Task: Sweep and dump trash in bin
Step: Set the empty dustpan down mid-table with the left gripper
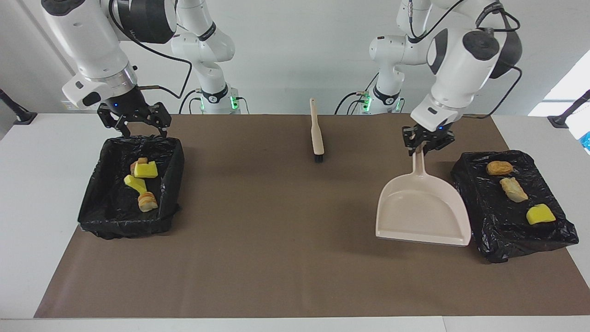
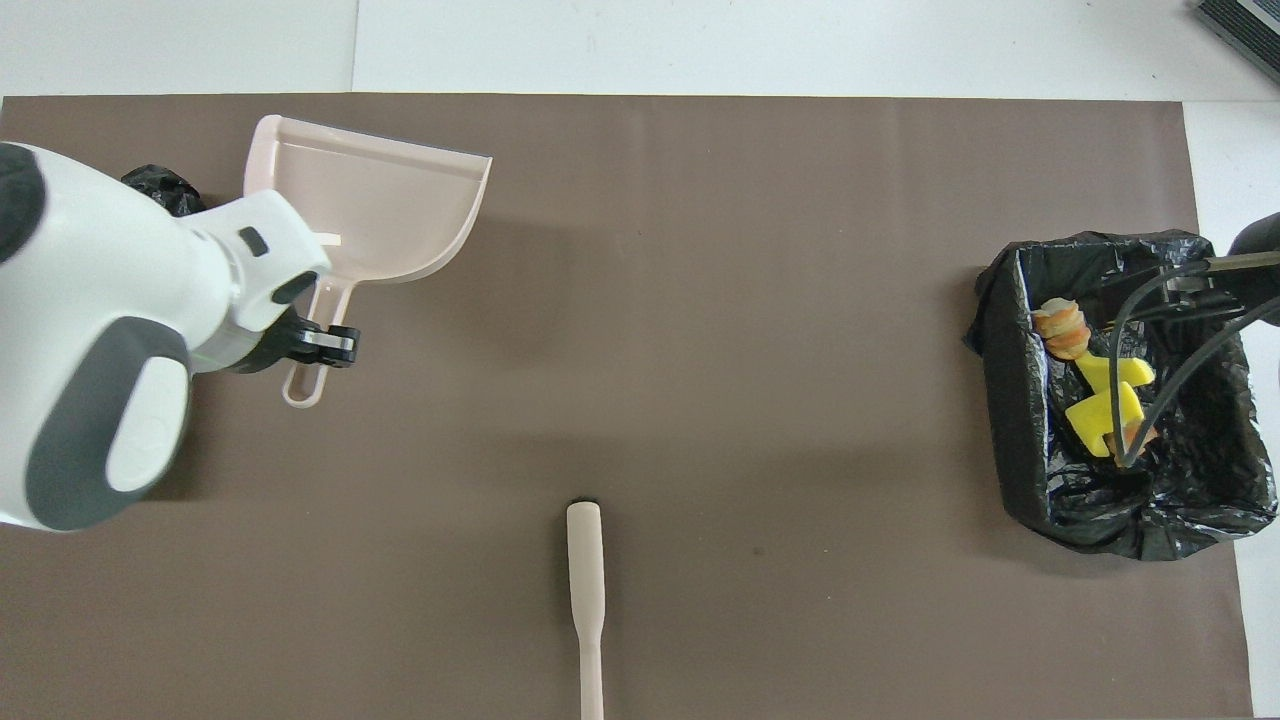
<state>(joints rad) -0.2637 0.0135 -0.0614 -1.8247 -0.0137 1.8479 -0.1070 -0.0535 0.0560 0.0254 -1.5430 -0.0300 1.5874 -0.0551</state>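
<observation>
**Dustpan held beside one bin, trash lying in two bins**

White walls stand at the top of the facing view, and below them a white table [image 1: 27, 184] carries a wide brown mat [image 1: 276, 207].

At the left of the facing view a bin lined with a black bag [image 1: 99, 203] holds four pieces of trash [image 1: 145, 170]: yellow sponge chunks and orange-brown lumps. The right claw [image 1: 133, 127] hangs over the upper rim of this bin; its fingers are spread wide and hold nothing.

At the right of the facing view a second black-bagged bin [image 1: 502, 244] carries three pieces on top: an orange-brown lump [image 1: 499, 168], a beige lump [image 1: 513, 189] and a yellow sponge piece [image 1: 540, 215].

The left claw [image 1: 426, 144] is closed on the handle of a cream dustpan [image 1: 421, 212]. The pan sits just beside this second bin, its mouth toward the bottom of the frame, and it looks empty inside.

A cream brush [image 1: 316, 131] lies on the mat at the upper centre of the facing view, bristles toward the bottom of the frame, well apart from both bins.
</observation>
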